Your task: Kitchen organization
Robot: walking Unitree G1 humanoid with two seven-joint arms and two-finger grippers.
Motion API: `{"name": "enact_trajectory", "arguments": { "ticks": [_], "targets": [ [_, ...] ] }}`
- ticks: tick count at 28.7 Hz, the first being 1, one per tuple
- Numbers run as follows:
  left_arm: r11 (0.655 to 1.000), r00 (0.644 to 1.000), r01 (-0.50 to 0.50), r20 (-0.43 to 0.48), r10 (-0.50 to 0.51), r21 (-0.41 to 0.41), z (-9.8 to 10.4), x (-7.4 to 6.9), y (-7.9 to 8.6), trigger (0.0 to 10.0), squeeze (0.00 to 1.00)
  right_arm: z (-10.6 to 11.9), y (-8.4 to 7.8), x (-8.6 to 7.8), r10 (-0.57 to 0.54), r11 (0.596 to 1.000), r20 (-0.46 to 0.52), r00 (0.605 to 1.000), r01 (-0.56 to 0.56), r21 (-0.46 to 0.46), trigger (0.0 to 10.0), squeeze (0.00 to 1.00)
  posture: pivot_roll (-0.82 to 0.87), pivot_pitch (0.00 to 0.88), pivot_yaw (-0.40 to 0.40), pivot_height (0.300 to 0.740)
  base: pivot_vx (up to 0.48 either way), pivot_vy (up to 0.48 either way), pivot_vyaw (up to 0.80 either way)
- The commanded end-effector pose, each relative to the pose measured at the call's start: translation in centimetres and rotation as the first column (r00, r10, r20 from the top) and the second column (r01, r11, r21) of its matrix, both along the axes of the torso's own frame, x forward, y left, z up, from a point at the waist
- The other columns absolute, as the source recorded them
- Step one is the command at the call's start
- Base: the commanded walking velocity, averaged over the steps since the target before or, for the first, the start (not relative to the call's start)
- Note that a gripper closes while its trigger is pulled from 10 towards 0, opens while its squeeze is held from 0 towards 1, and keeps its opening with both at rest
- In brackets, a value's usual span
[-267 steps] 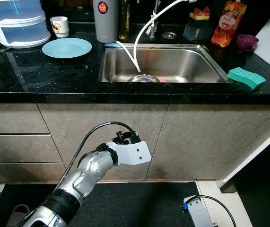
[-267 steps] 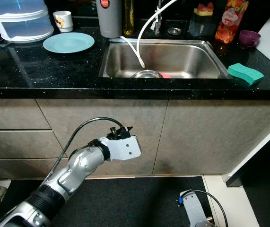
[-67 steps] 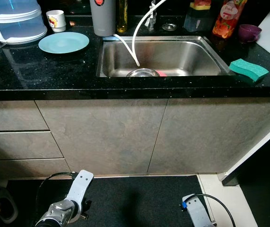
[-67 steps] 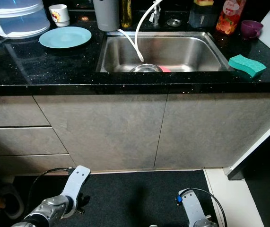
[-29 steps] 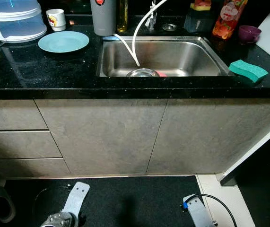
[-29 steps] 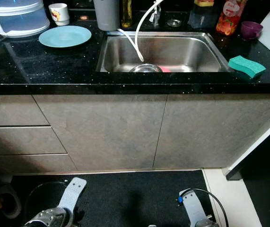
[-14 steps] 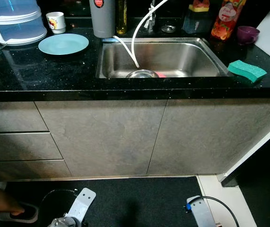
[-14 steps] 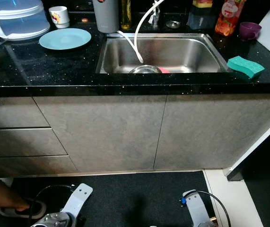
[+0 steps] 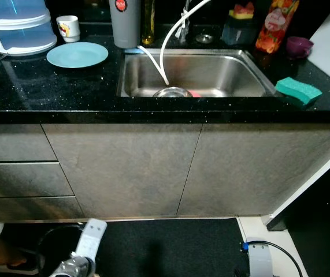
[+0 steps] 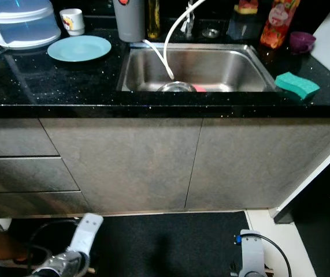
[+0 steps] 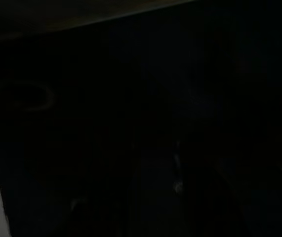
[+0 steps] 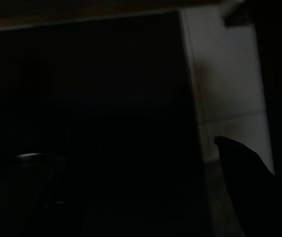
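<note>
Both arms hang low in front of the cabinet fronts (image 9: 153, 167), over the dark floor mat (image 10: 165, 242). Left gripper (image 9: 86, 245) at the mat's left end; right gripper (image 10: 250, 254) near its right edge. Finger state of either: cannot tell, wrist views too dark.

Black counter (image 9: 49, 86): steel sink (image 9: 193, 72) set in the middle, with a metal bowl (image 9: 172, 92) on its floor and a white hose (image 9: 167, 40) dropping in. Light blue plate (image 9: 77, 55) left of the sink, white mug (image 9: 68, 27) and clear containers (image 9: 17, 26) toward the back left corner. Green sponge (image 9: 298, 90) at the front edge, right of the sink. Purple cup (image 9: 299, 46) behind the sponge.

A person's hand (image 10: 0, 245) at the lower left, by the floor.
</note>
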State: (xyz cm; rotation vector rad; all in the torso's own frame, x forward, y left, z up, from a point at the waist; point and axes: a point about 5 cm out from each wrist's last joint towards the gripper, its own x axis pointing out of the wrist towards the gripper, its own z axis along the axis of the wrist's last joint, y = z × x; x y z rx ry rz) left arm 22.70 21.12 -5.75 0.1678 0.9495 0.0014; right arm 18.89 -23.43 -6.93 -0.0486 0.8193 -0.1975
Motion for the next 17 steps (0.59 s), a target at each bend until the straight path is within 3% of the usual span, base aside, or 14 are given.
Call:
{"name": "enact_trajectory", "arguments": {
  "ticks": [1, 4, 6, 8, 9, 10, 14, 17],
  "targets": [
    [0.999, 0.999, -0.050, 0.000, 0.050, 0.016, -0.3, -0.8, 0.9, 10.0, 0.00, 0.0, 0.3, 0.0, 0.018, 0.999, 0.026, 1.000, -0.019, 0.040, 10.0, 0.00, 0.09, 0.054, -0.060, 0.740, 0.000, 0.000, 0.00],
    [0.992, 0.992, -0.122, 0.017, 0.122, 0.018, -0.1, -1.0, 2.3, 10.0, 0.00, 0.1, 0.6, 0.3, 0.048, 0.995, 0.043, 0.998, -0.051, 0.081, 10.0, 0.00, 0.11, 0.055, -0.079, 0.740, 0.000, 0.000, 0.00],
    [0.992, 0.992, -0.122, 0.017, 0.122, 0.018, -0.1, -1.0, 2.3, 10.0, 0.00, 0.1, 0.6, 0.3, 0.048, 0.995, 0.043, 0.998, -0.051, 0.081, 10.0, 0.00, 0.11, 0.055, -0.079, 0.740, 0.000, 0.000, 0.00],
    [0.982, 0.981, -0.189, 0.034, 0.190, -0.027, 0.2, -0.9, 2.9, 10.0, 0.00, 0.3, 0.9, 0.5, 0.063, 0.991, 0.064, 0.996, -0.071, 0.117, 10.0, 0.00, 0.12, 0.058, -0.090, 0.740, 0.000, 0.000, 0.00],
    [0.982, 0.981, -0.189, 0.034, 0.190, -0.027, 0.2, -0.9, 2.9, 10.0, 0.00, 0.3, 0.9, 0.5, 0.063, 0.991, 0.064, 0.996, -0.071, 0.117, 10.0, 0.00, 0.12, 0.058, -0.090, 0.740, 0.000, 0.000, 0.00],
    [0.975, 0.976, -0.204, 0.061, 0.209, -0.090, 0.5, -0.2, 2.5, 10.0, 0.00, 0.5, 1.2, 0.8, 0.058, 0.984, 0.103, 0.993, -0.074, 0.162, 10.0, 0.00, 0.13, 0.058, -0.098, 0.740, 0.000, 0.000, 0.00],
    [0.972, 0.974, -0.207, 0.069, 0.215, -0.112, 0.6, 0.0, 2.3, 10.0, 0.00, 0.6, 1.3, 0.9, 0.061, 0.981, 0.123, 0.991, -0.082, 0.176, 10.0, 0.00, 0.12, 0.059, -0.097, 0.740, 0.000, 0.000, 0.00],
    [0.957, 0.967, -0.230, 0.068, 0.245, -0.177, 0.4, 0.0, 1.7, 10.0, 0.00, 0.9, 1.6, 1.3, 0.128, 0.968, 0.170, 0.977, -0.160, 0.194, 10.0, 0.00, 0.12, 0.062, -0.094, 0.740, 0.000, 0.000, 0.00]
  ]
}}
